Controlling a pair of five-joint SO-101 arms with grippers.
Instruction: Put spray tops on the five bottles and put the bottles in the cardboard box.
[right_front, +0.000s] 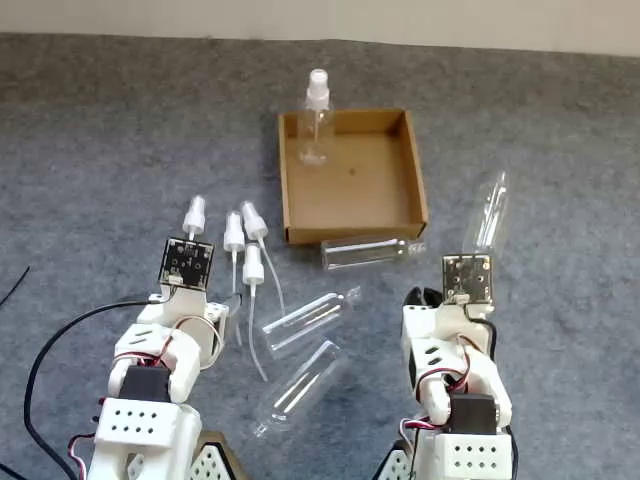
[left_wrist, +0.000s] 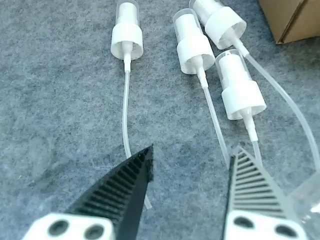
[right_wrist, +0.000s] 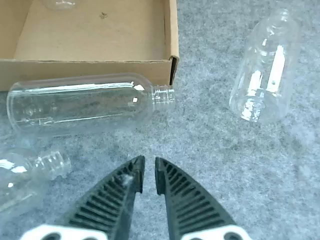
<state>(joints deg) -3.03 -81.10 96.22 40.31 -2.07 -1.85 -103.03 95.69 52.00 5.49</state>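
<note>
A cardboard box (right_front: 410, 180) lies at the middle back; one clear bottle with a white spray top (right_front: 316, 115) stands in its far left corner. Several uncapped clear bottles lie on the carpet: one along the box front (right_front: 372, 252) (right_wrist: 80, 105), two nearer (right_front: 310, 318) (right_front: 298, 385), one to the right (right_front: 487, 210) (right_wrist: 265, 70). Several white spray tops (right_front: 194, 215) (right_front: 233, 232) (right_front: 254, 222) (right_front: 253, 265) with long tubes lie left of the box. My left gripper (left_wrist: 192, 155) is open just short of the tops (left_wrist: 126, 35) (left_wrist: 240, 87), holding nothing. My right gripper (right_wrist: 149, 167) is shut and empty, near the bottle by the box.
Grey carpet (right_front: 100, 130) covers the table. A corner of the box (left_wrist: 295, 17) shows beyond the spray tops. A black cable (right_front: 40, 360) loops at the left arm's base. Open carpet lies at the far left and right.
</note>
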